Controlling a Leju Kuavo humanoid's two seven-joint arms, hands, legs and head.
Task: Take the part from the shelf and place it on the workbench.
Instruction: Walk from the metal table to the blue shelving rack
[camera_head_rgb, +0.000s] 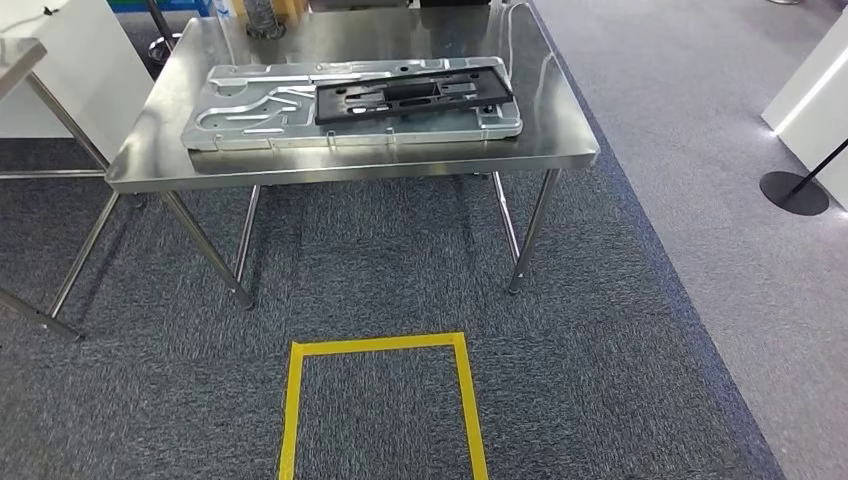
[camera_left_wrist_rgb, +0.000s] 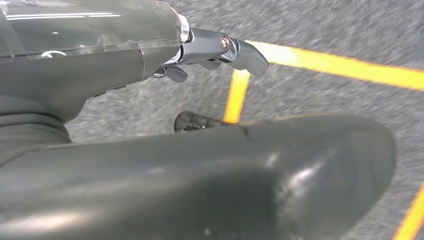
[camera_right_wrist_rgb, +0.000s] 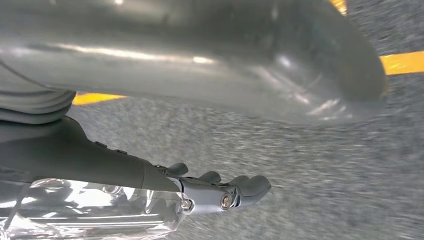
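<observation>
Lying on the workbench (camera_head_rgb: 560, 120), black part (camera_head_rgb: 412, 98), far from either hand.

Metal plate (camera_head_rgb: 350, 105) with black part (camera_head_rgb: 412, 98) covers part of workbench (camera_head_rgb: 560, 150).

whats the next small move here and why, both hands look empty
Probably turn away toward the shelf for another part, or stop if none remain. The black part already lies on the silver panel on the steel workbench, and the left hand and right hand hang over the carpet holding nothing. The shelf's direction can't be told.
</observation>
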